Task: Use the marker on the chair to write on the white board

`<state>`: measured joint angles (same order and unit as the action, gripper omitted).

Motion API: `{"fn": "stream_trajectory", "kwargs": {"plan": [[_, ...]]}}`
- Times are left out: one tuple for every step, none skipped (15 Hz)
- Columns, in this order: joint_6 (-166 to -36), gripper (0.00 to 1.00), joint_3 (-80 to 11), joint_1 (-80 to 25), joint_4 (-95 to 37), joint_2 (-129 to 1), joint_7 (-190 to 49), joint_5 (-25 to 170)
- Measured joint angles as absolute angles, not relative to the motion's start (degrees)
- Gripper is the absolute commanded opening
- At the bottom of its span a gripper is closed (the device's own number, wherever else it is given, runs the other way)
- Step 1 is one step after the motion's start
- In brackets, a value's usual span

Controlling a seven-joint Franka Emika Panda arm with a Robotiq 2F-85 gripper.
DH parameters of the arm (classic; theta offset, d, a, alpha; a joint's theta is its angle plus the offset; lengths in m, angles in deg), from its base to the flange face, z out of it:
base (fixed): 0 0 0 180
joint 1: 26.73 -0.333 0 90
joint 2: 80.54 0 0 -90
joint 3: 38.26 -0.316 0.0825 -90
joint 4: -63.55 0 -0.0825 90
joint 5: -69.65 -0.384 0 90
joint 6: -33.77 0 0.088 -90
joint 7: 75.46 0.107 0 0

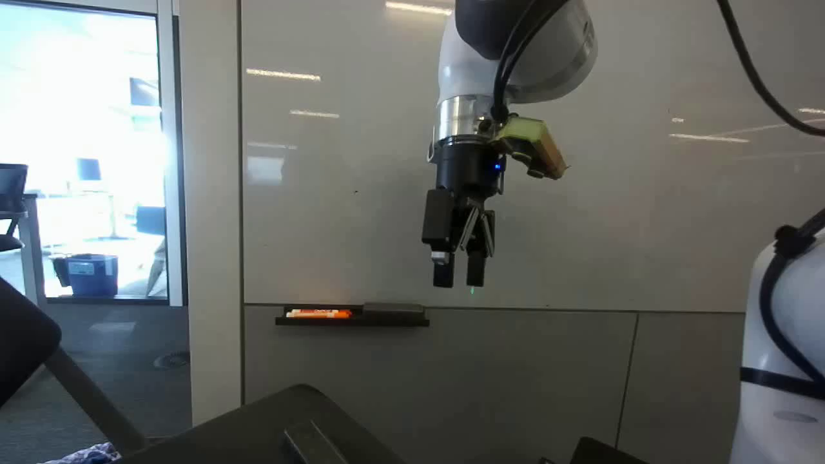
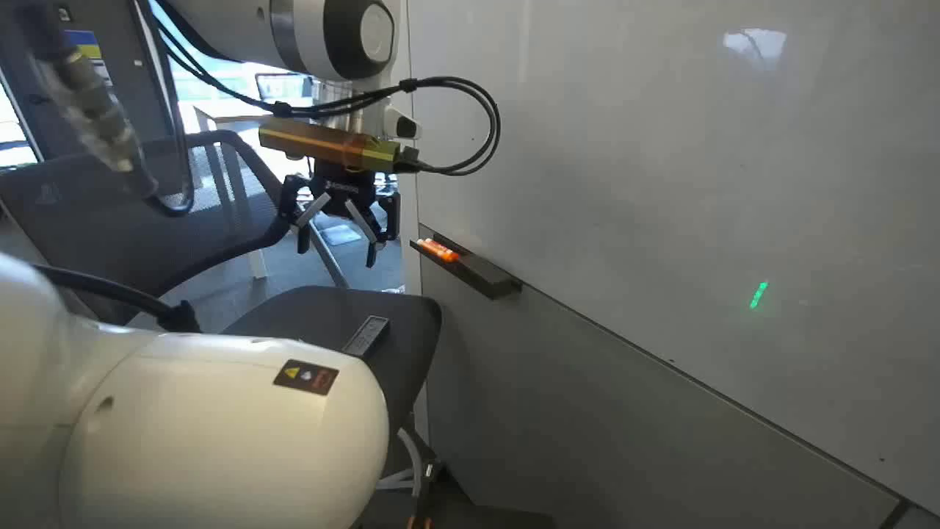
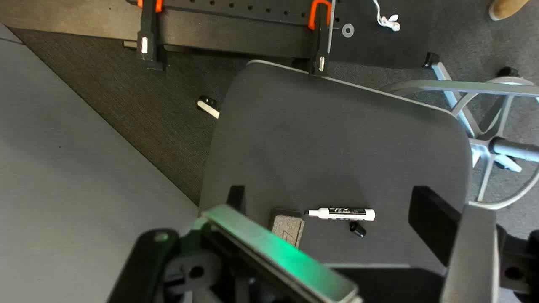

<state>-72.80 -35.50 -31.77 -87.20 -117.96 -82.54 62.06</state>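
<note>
Gripper released, blocky fingers apart, above matte chair; on it slim white marker, stubby black cap beside

One marker, one black cap, one eraser lay toward the lower edge of the chair, wrist view; two clamps sat at the edge of one table; in both exterior views, at least two orange markers lay in one ledge at the lower edge of the white board; one green streak showed above that edge.

Warning triangle on arm
</note>
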Motion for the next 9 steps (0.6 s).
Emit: {"fn": "stream_trajectory", "kwargs": {"plan": [[-72.84,1.00,-35.50,-31.77,-87.03,-117.97,-82.54,62.06],[-72.84,1.00,-35.50,-31.77,-86.85,-118.00,-82.54,62.06],[-72.84,1.00,-35.50,-31.77,-86.78,-118.06,-82.54,62.06],[-72.84,1.00,-35.50,-31.77,-86.76,-118.06,-82.54,62.06],[-72.84,1.00,-35.50,-31.77,-86.76,-118.06,-82.54,62.06],[-72.84,1.00,-35.50,-31.77,-86.76,-118.06,-82.54,62.06],[-72.84,1.00,-35.50,-31.77,-86.76,-118.06,-82.54,62.06],[-72.84,1.00,-35.50,-31.77,-86.76,-118.06,-82.54,62.06],[-72.83,1.00,-35.52,-31.75,-86.84,-118.06,-82.54,62.06]]}}
